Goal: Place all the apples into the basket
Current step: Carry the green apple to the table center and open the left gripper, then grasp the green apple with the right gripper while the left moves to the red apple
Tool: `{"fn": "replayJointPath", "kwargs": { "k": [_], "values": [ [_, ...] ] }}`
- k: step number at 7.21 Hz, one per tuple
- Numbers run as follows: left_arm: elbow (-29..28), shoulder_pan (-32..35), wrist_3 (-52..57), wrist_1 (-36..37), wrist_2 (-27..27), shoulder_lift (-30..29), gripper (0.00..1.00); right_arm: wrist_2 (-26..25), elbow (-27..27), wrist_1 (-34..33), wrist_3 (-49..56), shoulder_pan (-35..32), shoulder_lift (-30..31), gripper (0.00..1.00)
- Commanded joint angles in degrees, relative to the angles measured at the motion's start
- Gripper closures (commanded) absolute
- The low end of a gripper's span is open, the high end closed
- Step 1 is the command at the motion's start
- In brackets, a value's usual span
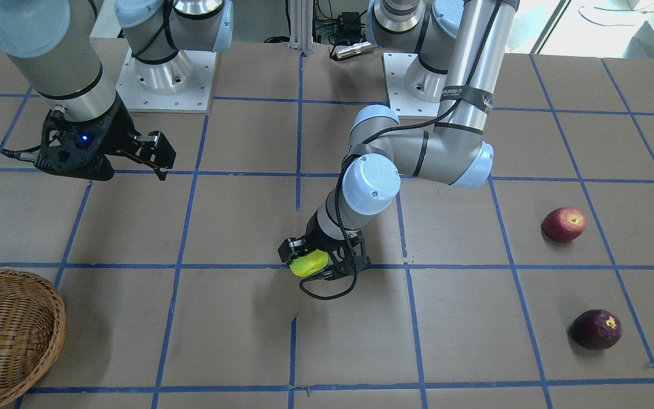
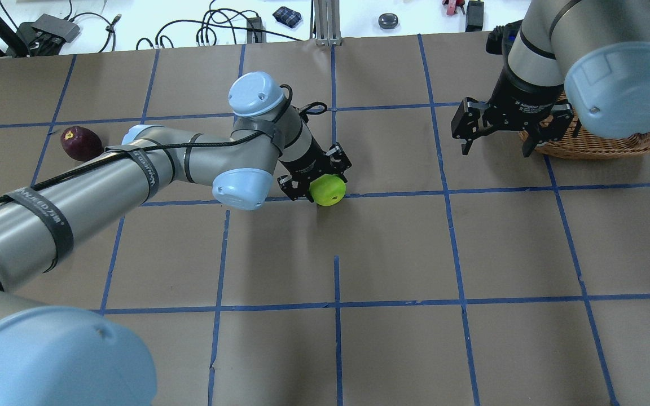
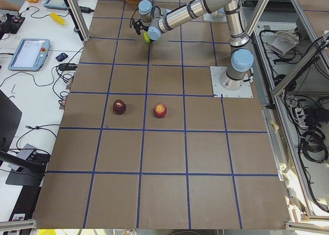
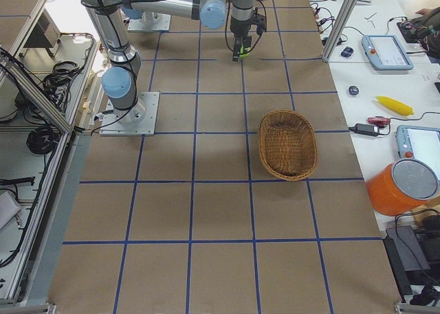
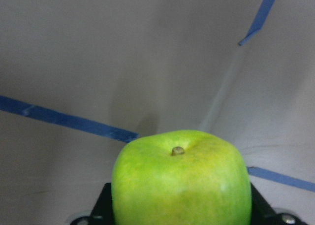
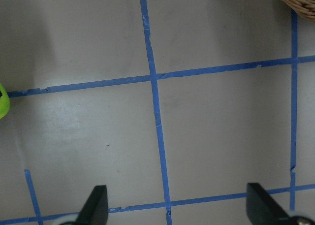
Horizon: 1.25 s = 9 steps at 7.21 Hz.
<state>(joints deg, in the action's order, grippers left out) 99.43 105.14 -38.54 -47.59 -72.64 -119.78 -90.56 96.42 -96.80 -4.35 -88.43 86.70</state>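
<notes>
Now, left gripper is pinching the green apple; basket, lower left, is sitting empty.
Right gripper is hanging spread.

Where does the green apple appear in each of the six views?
Front-facing: green apple low centre.
Overhead: apple at centre.
Exterior left: apple near top.
Exterior right: apple near top.
Left wrist: apple bottom centre.
Right wrist: apple at left edge.
Shared landmark: blue tape line beside it.
</notes>
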Motion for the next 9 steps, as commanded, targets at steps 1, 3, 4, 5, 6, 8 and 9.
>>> {"fn": "replayJointPath", "kwargs": {
  "k": [1, 3, 4, 5, 6, 8, 9],
  "values": [
    [0.14, -0.62, 6.22, -3.08, -4.49, 1.29, 0.0, 0.03, 0.08, -0.32, -0.04, -0.17, -1.0, 0.0],
    [-0.64, -4.39, 13.8, -11.09, -8.3, 5.41, 0.0, 0.03, 0.08, -0.68, 0.3, -0.43, -1.96, 0.0],
    [-0.47, -7.72, 18.97, -14.42, -10.65, 7.78, 0.0, 0.2, -0.18, -2.5, 0.39, -1.04, -2.93, 0.0],
    [-0.21, -12.19, 29.99, -18.11, -17.55, 9.37, 0.0, 2.73, -0.09, -5.39, 0.65, -2.35, -3.89, 0.0],
    [0.58, -17.37, 39.5, -20.67, -22.58, 10.96, 0.0, 3.45, -0.18, -5.77, 0.48, -4.54, -4.77, 0.0],
    [2.95, -25.04, 56.02, -20.09, -31.73, 12.98, 0.0, 3.46, -0.18, -11.88, -0.22, -12.52, -8.72, 0.0],
    [4.18, -29.16, 62.03, -19.65, -31.94, 13.86, 0.0, 3.46, -0.44, -15.67, 0.39, -16.21, -11.44, 0.0]
  ]
}}
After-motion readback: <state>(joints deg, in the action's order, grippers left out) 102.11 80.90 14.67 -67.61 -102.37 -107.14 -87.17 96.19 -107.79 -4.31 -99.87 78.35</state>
